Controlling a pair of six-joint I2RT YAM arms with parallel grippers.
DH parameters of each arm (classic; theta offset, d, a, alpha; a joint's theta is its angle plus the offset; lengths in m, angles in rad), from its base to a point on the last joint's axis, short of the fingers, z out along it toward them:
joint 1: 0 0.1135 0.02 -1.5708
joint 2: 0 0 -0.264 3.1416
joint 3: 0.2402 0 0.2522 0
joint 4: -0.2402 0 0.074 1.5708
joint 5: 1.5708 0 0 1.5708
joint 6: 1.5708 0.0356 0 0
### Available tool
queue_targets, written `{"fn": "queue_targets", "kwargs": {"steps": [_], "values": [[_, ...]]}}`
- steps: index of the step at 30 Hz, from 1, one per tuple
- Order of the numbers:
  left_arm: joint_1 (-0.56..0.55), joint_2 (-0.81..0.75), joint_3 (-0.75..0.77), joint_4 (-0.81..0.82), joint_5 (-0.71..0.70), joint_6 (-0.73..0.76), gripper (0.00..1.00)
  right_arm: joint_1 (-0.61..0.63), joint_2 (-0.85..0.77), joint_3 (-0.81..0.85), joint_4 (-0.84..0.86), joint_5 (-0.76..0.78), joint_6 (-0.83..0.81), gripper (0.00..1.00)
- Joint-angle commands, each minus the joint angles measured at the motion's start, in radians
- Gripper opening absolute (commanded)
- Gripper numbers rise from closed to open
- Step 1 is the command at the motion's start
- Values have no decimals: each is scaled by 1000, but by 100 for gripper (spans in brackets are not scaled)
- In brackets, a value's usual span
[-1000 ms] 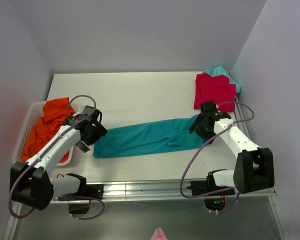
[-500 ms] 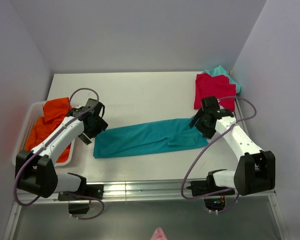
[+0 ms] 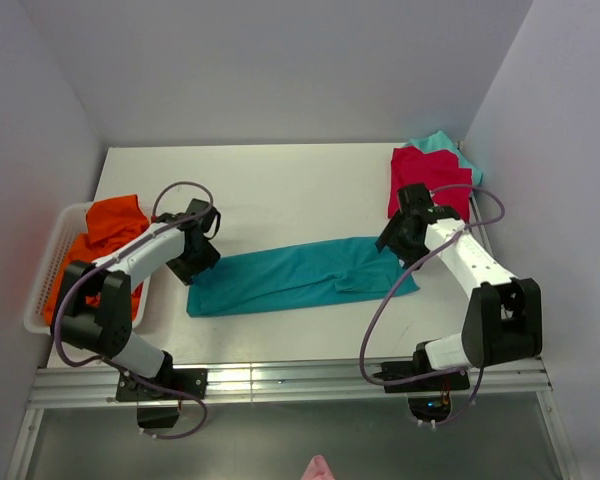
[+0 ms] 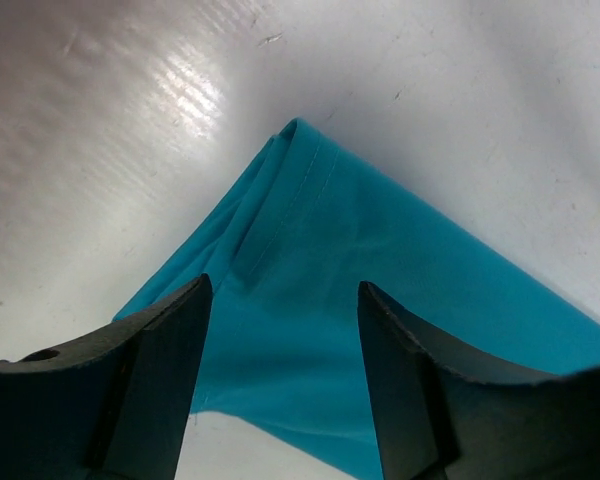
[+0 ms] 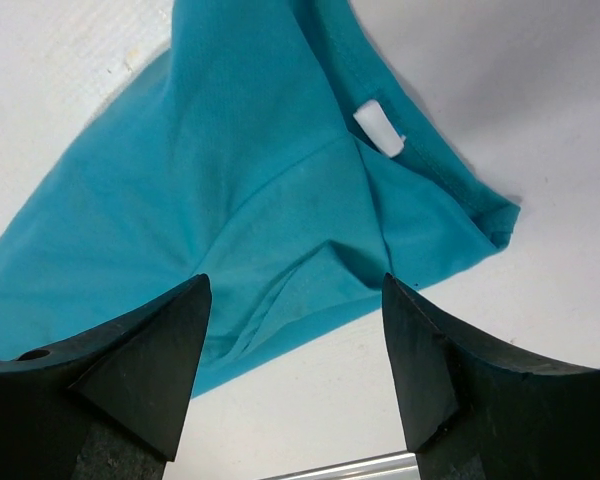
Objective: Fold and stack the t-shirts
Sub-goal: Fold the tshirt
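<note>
Teal-blue shirt lies in 1 long strip on table. Left gripper spread at hem corner; right gripper spread near white label.

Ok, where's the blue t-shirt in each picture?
Top external: the teal-blue t-shirt lies as a long strip across the middle.
Left wrist: its pointed end fills the lower middle and right.
Right wrist: its neck end, with the white label, lies across the centre and right.
Shared landmark: the white table underneath it.

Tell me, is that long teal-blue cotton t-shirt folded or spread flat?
Folded, lengthwise into a narrow strip: the teal-blue cotton t-shirt lies as a long band, and the left wrist view shows layered edges at its corner.
</note>
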Motion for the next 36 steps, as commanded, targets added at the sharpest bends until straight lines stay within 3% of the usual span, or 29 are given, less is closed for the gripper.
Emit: {"fn": "queue_targets", "kwargs": {"steps": [1,19,22,23,25,30,33,36], "values": [[-6,32,12,59,-22,20,65,-6,28,59,-9,29,-18,76],[-6,153,-31,140,-38,9,47,-42,126,100,-1,38,-37,75],[-6,168,-37,145,-45,6,34,-55,135,105,-1,41,-43,75],[-4,173,-36,142,-48,3,17,-60,137,107,-2,41,-43,75],[-6,169,-24,121,-65,-8,0,-65,143,108,-1,44,-46,75],[-6,115,67,35,-88,-2,1,-71,160,102,10,44,-46,75],[-6,103,142,-14,-97,4,10,-72,166,100,14,42,-43,75],[-3,95,185,-44,-100,13,8,-72,171,94,28,26,-38,74]]}}
